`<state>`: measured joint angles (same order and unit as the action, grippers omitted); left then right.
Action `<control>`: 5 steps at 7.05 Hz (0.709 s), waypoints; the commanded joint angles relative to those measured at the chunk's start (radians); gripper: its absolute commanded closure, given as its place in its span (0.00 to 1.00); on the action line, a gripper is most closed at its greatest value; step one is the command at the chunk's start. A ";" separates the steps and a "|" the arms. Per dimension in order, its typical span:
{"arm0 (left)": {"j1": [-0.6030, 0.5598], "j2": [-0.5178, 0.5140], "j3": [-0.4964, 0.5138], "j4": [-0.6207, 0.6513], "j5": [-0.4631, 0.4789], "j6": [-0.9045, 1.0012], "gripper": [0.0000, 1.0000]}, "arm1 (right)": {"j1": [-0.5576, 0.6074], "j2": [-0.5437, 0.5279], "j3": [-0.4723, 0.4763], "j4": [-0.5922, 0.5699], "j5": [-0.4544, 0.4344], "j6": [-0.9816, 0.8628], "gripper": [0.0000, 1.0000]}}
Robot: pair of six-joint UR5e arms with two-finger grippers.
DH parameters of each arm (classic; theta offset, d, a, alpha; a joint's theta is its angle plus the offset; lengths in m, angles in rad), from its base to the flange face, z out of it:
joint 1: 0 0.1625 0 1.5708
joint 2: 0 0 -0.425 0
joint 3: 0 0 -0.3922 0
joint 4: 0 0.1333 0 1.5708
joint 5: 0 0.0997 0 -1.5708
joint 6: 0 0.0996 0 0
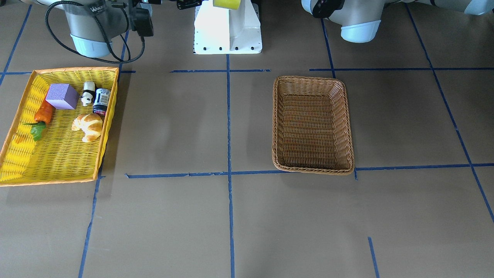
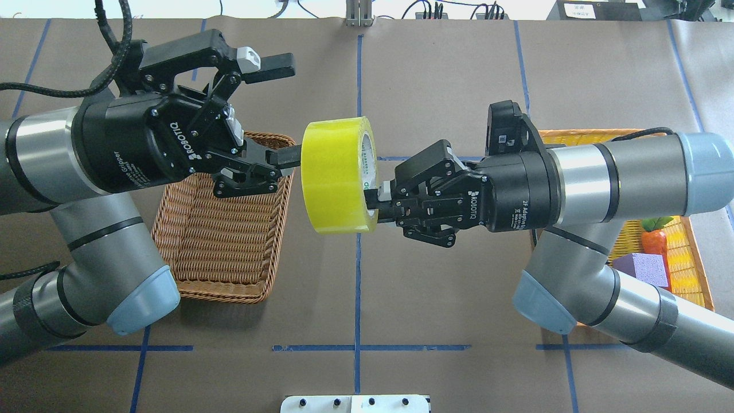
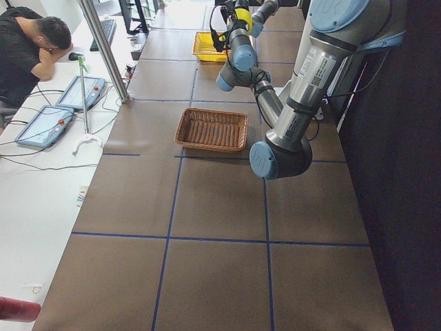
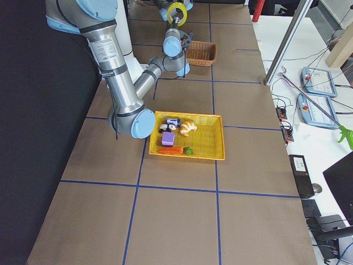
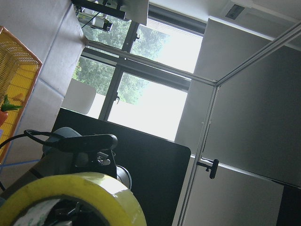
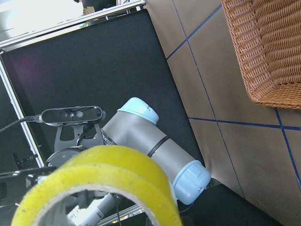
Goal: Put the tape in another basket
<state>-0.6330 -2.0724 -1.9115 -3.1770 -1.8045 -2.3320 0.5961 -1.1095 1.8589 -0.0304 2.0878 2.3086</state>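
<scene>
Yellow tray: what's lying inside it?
A purple block, a carrot, a croissant, a small panda figure and a dark can. From overhead, the right arm covers most of them.

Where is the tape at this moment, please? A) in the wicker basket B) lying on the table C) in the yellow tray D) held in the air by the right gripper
D: the right gripper clamps the wall of the tape, holding it above the table.

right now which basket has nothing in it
The brown wicker basket: its floor is bare, while the yellow tray-basket holds a carrot, croissant and purple block.
</scene>
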 commanded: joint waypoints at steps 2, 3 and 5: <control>0.029 0.000 -0.001 -0.015 -0.001 -0.001 0.11 | -0.015 0.005 -0.003 0.000 0.000 0.000 1.00; 0.041 0.000 -0.001 -0.015 -0.001 -0.001 0.27 | -0.015 0.005 -0.003 0.000 0.000 0.000 1.00; 0.044 0.005 -0.006 -0.017 -0.002 0.005 0.99 | -0.015 0.007 -0.003 0.000 0.000 -0.003 0.86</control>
<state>-0.5920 -2.0705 -1.9160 -3.1928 -1.8059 -2.3310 0.5816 -1.1040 1.8562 -0.0307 2.0877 2.3079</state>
